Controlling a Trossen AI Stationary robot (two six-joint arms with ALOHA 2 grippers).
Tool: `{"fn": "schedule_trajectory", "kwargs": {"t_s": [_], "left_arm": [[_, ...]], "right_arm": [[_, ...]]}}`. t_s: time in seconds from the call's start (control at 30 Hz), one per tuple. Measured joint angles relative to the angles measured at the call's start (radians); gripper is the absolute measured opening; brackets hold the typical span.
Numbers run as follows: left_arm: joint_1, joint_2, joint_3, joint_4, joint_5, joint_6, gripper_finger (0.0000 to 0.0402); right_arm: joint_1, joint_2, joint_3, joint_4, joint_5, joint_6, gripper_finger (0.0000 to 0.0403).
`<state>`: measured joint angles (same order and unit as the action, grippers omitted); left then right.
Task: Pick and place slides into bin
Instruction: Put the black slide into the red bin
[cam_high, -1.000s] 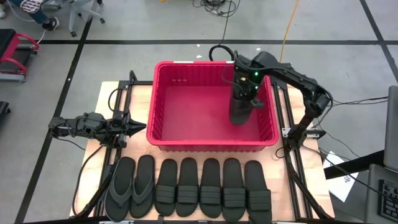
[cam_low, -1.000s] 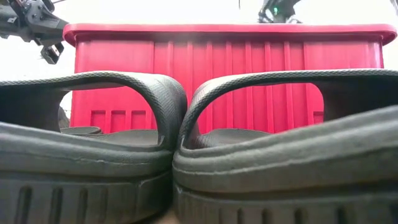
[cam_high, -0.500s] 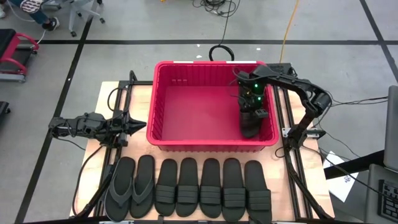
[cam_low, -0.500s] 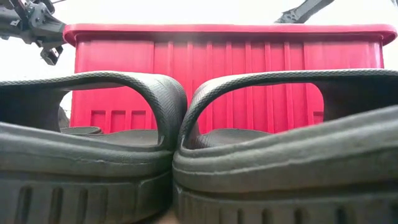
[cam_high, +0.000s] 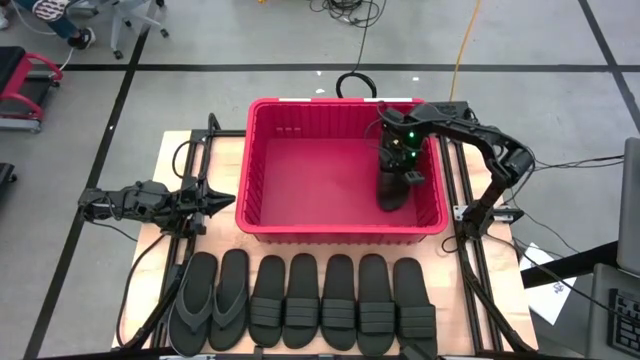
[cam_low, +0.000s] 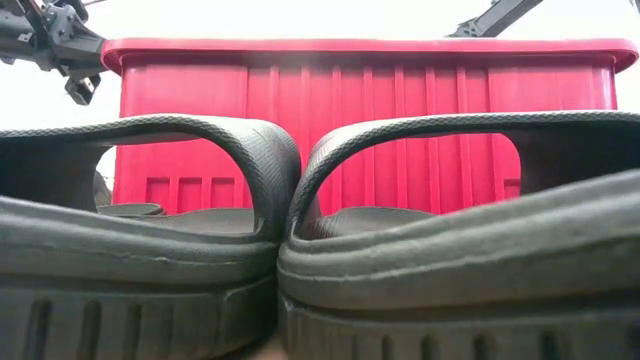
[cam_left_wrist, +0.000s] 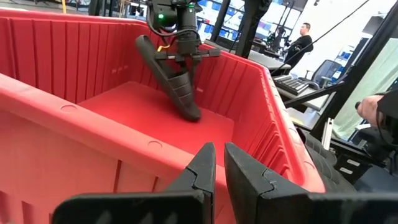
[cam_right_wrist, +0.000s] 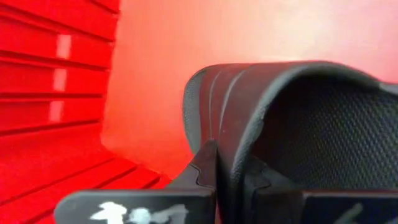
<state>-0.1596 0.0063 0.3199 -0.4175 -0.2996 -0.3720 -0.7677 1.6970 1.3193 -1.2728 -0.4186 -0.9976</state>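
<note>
Left side first: we note the left end effector (cam_high: 222, 204) parked over the counter (cam_high: 170, 160) just beside the left wall of the red bin (cam_high: 262, 225), its fingers nearly together with only a thin gap and nothing between them. It waits there, well apart from the work.

In front of the bin we count a row on the counter: a dark-grey flip-flop pair (cam_high: 210, 298) at the left end, then five black ribbed slides (cam_high: 342, 303) side by side, all with long axes running toward the bin's front wall. None is touched.

Moving right, inside the bin: the right end effector (cam_high: 402, 170) hangs low in the right half, clamped on the band of one black slide (cam_left_wrist: 171, 78). From the left wrist camera we see this held slide tilted steeply, its lower end touching or just about touching the bin floor (cam_left_wrist: 124, 102), its upper end leaning back toward the far wall. The right wrist camera shows the ribbed band pinched between the two fingers.

The relation that matters, in our judgement: the slide hangs below the end effector with its long axis pitched down to the floor, so a release here should let it fall flat inside. The right arm is plainly the nearer one for this.
</note>
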Motion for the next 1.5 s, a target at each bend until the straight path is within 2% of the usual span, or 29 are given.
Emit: {"fn": "schedule_trajectory", "kwargs": {"t_s": [0.53,0.97,1.17,1.27,1.5], "left_arm": [[0.000,0.000,0.000,0.000,0.000,0.000,0.0031],[0.000,0.000,0.000,0.001,0.001,-0.004,0.0031],[0.000,0.000,0.000,0.001,0.001,-0.001,0.0031],[0.000,0.000,0.000,0.001,0.001,0.000,0.0031],[0.000,0.000,0.000,0.000,0.001,0.002,0.0031]], "right_arm": [[-0.004,0.101,0.002,-0.039,-0.002,0.015,0.0004],[-0.019,0.096,0.003,-0.060,0.021,0.052,0.0004],[-0.017,0.073,0.003,-0.136,-0.051,0.028,0.0004],[-0.016,0.074,0.003,-0.120,-0.079,0.039,0.0004],[-0.018,0.090,0.004,-0.114,-0.082,0.041,0.0004]]}}
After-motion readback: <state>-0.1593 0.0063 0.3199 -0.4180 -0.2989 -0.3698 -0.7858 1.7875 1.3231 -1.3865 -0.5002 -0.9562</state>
